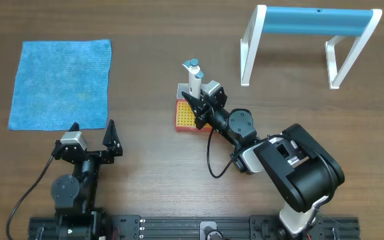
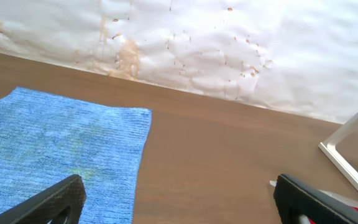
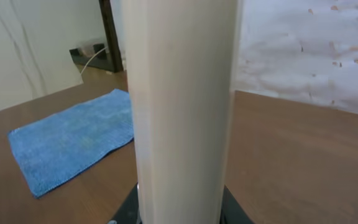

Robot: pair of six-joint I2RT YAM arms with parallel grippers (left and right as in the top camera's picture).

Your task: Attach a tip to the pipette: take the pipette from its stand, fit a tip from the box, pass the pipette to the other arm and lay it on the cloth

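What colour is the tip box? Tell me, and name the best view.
The tip box is orange-red with a yellowish gridded top, clearest in the top view.

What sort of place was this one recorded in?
Likely a lab-style robot workbench: a wooden table with a pipette, an orange tip box and a white-and-blue stand.

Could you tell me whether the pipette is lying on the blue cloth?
No, the pipette stands upright in the right gripper by the tip box, apart from the cloth.
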